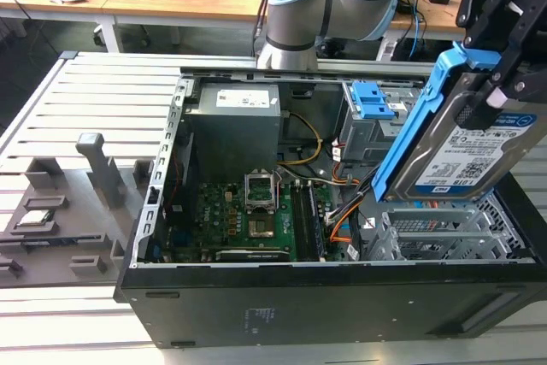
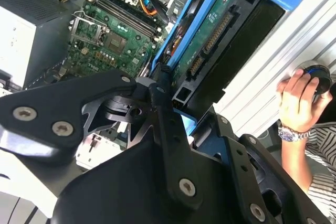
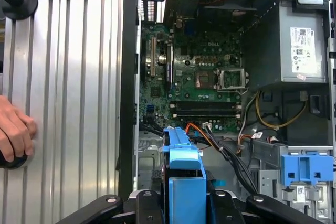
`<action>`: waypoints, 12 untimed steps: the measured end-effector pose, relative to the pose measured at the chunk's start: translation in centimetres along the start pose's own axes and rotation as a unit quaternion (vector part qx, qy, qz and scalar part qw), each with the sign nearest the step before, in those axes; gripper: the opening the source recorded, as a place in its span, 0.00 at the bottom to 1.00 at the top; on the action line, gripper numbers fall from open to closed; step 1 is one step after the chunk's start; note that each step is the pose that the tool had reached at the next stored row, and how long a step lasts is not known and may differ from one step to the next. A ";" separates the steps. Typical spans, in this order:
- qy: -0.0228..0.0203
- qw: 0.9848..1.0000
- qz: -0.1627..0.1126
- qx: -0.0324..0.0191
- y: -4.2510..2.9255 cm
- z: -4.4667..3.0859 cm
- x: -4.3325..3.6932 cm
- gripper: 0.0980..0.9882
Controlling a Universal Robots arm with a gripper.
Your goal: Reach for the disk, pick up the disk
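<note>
The gripper (image 1: 500, 83) has its fingers (image 2: 163, 103) clamped on the disk (image 1: 466, 147), held tilted above the open computer case (image 1: 325, 297); its white-and-blue barcoded label faces outward.

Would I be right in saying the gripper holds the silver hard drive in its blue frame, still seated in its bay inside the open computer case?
Not quite: the gripper does hold the silver hard drive in its blue frame, but the exterior view shows it lifted clear above the open black computer case, tilted, not seated in a bay.
</note>
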State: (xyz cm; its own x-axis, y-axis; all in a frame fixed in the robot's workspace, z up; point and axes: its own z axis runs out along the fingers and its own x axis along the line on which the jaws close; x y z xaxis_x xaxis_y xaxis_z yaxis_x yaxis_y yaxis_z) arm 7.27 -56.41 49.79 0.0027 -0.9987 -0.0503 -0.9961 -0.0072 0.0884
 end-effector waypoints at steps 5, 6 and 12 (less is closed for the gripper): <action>0.000 1.000 0.000 -0.001 -0.11 0.45 0.02 0.30; 0.000 1.000 0.000 -0.001 -0.13 0.52 0.03 0.30; 0.000 1.000 0.000 -0.001 -0.27 1.10 0.06 0.30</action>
State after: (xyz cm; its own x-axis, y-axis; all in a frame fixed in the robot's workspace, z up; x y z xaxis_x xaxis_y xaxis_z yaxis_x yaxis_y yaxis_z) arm 7.45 -56.41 48.66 0.0026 -0.9987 -0.0503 -0.9958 -0.0072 0.0912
